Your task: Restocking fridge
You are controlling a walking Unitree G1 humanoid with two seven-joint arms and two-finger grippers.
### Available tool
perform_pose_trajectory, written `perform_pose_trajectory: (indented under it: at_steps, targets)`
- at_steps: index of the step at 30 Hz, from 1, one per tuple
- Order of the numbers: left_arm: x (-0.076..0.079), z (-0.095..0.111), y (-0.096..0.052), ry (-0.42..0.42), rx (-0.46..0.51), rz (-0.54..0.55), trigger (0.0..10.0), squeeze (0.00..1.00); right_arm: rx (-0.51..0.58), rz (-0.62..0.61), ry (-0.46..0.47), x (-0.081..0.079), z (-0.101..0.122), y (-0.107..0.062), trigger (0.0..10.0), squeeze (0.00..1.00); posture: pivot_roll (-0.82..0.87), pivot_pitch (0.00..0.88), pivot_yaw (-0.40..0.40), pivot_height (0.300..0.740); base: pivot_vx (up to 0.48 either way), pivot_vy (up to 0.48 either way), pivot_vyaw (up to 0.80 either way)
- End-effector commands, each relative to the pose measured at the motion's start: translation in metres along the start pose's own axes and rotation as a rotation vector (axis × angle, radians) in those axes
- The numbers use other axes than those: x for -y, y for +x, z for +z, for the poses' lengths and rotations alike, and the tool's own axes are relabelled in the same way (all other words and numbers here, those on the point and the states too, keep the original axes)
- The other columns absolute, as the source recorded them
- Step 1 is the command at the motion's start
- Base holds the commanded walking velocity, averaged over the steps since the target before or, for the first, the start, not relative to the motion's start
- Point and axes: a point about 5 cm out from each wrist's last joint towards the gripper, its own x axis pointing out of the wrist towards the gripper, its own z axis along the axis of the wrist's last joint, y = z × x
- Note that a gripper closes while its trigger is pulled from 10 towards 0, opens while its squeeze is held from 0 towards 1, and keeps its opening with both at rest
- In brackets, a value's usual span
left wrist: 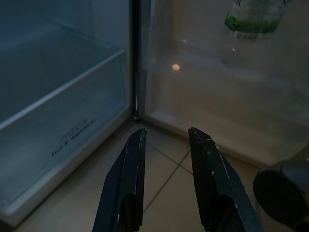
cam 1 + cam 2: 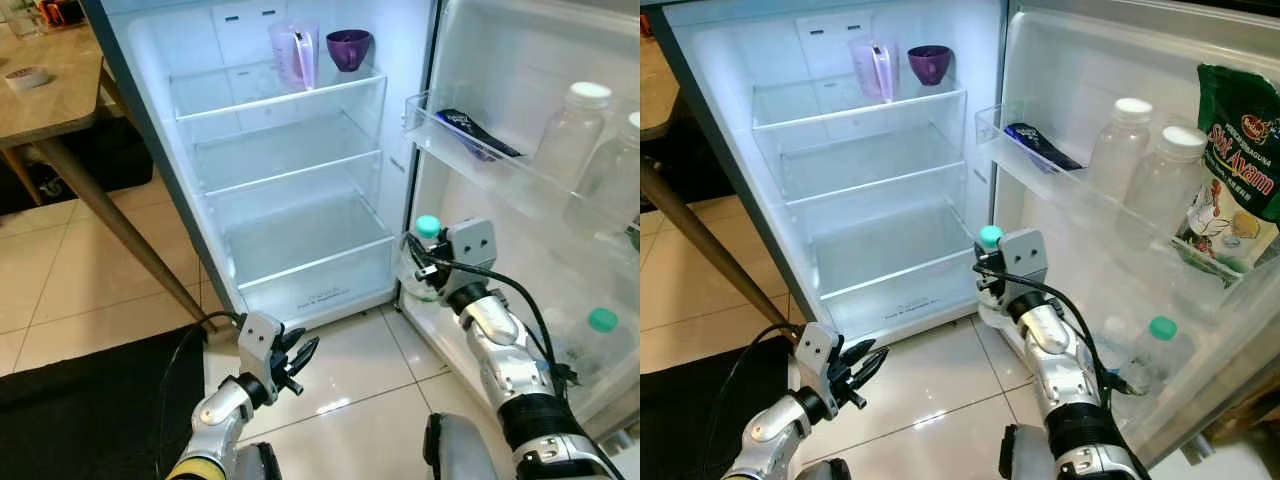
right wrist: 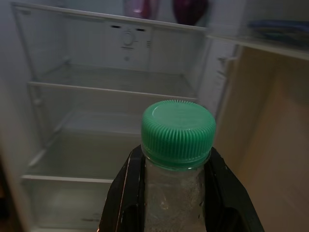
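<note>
My right gripper (image 3: 176, 193) is shut on a clear plastic bottle with a green cap (image 3: 177, 131). It holds the bottle (image 2: 989, 238) upright and low, just in front of the open fridge (image 2: 290, 200) where the cabinet meets the door. My left gripper (image 1: 166, 145) is open with nothing between its fingers. It hovers above the tiled floor before the fridge's bottom edge (image 2: 290, 362). The fridge shelves (image 2: 300, 240) are bare apart from the top one.
A pink jug (image 2: 295, 52) and a purple cup (image 2: 348, 48) stand on the top shelf. The door rack (image 2: 1040, 150) holds a dark packet, white-capped bottles (image 2: 1120, 140) and a green bag (image 2: 1240, 150). Another green-capped bottle (image 2: 1155, 350) sits low in the door. A table leg (image 2: 110, 230) and black mat (image 2: 90, 400) lie left.
</note>
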Motion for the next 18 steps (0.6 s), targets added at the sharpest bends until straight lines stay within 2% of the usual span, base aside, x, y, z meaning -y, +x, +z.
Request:
perform_pose_trajectory:
  at_steps: [1,3,4,6,11,14,15,18]
  targets:
    - [-0.004,0.008,0.002,0.009,0.044,0.031,10.0,0.0,0.041,0.003,-0.049,-0.001,0.007,-0.001,10.0,0.0,-0.08,0.106,0.056,0.492,0.0,0.0,0.0]
    - [-0.011,0.016,0.003,0.007,0.087,0.064,10.0,0.0,0.047,0.011,-0.11,-0.002,0.008,-0.002,10.0,0.0,-0.08,0.114,0.058,0.492,0.0,0.0,0.0]
    - [-0.011,0.016,0.003,0.007,0.087,0.064,10.0,0.0,0.047,0.011,-0.11,-0.002,0.008,-0.002,10.0,0.0,-0.08,0.114,0.058,0.492,0.0,0.0,0.0]
    - [-0.02,0.031,0.004,0.001,0.153,0.094,10.0,0.0,0.047,0.005,-0.185,-0.003,0.007,-0.003,10.0,0.0,-0.07,0.117,0.059,0.492,0.0,0.0,0.0]
    - [-0.023,0.042,0.007,0.013,0.197,0.084,10.0,0.0,0.052,0.01,-0.249,-0.005,0.008,-0.005,10.0,0.0,-0.07,0.127,0.061,0.492,0.0,0.0,0.0]
    - [-0.017,0.045,0.009,0.019,0.211,0.03,10.0,0.0,0.05,0.003,-0.262,-0.005,0.008,-0.007,10.0,0.0,-0.07,0.132,0.062,0.492,0.0,0.0,0.0]
    - [-0.007,0.044,0.011,0.035,0.192,-0.066,10.0,0.0,0.048,-0.01,-0.29,-0.003,0.007,-0.009,10.0,0.0,-0.08,0.138,0.065,0.492,0.0,0.0,0.0]
    - [0.003,0.041,0.012,0.047,0.162,-0.167,10.0,0.0,0.049,-0.037,-0.302,0.002,0.008,-0.01,10.0,0.0,-0.08,0.143,0.067,0.492,0.0,0.0,0.0]
